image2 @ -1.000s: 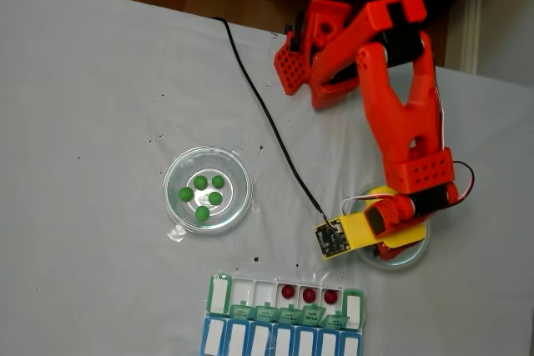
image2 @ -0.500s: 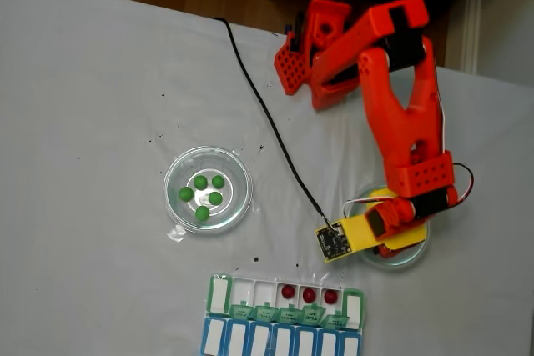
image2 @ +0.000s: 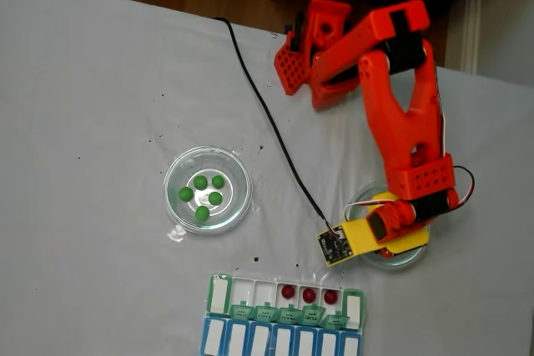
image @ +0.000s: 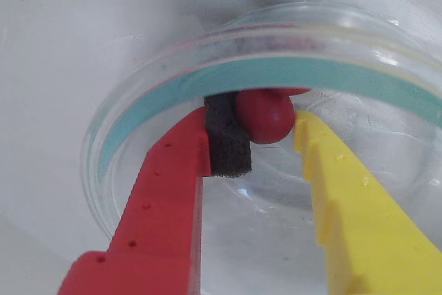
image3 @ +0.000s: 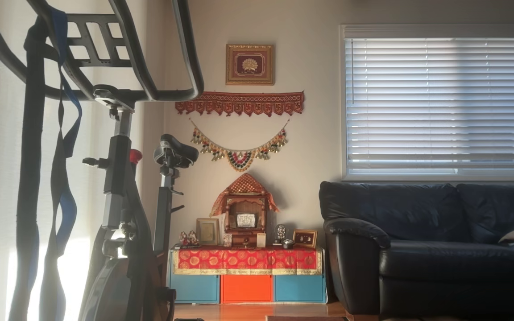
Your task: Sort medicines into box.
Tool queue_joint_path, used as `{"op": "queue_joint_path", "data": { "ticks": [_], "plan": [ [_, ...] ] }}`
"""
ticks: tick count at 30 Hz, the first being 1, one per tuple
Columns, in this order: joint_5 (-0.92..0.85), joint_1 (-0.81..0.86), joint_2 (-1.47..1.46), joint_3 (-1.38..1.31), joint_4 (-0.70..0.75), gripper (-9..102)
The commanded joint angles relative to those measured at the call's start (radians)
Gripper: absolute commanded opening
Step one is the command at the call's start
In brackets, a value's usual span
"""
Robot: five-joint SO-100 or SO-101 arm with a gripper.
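Note:
In the wrist view my gripper (image: 261, 128) reaches into a clear round dish (image: 131, 112). One dark red medicine ball (image: 266, 117) sits between the black foam pad (image: 226, 144) of the red finger and the yellow finger (image: 324, 170), touching both. In the fixed view the gripper (image2: 385, 249) hangs over that dish (image2: 415, 256) at the lower right. The box (image2: 219, 293), with green lids, lies at the front and holds three red balls (image2: 309, 295) in neighbouring compartments. Several green balls (image2: 205, 190) lie in the left dish (image2: 175, 174).
A blue-lidded organizer row (image2: 279, 341) lies right against the box's front side. A black cable (image2: 265, 114) runs across the white table to the wrist camera board (image2: 334, 243). The orange arm base (image2: 321, 47) stands at the back. The other view looks into a living room.
The arm has sunk slightly lower and nearer the table's front over the right dish. The balls in the left dish and the box have not moved.

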Motion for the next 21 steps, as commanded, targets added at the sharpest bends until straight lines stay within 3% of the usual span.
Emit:
{"op": "queue_joint_path", "data": {
  "ticks": [1, 21],
  "plan": [
    [-0.015, -0.012, 0.009, -0.017, -0.006, 11],
    [-0.072, 0.006, 0.008, -0.038, 0.011, 14]
  ]
}}
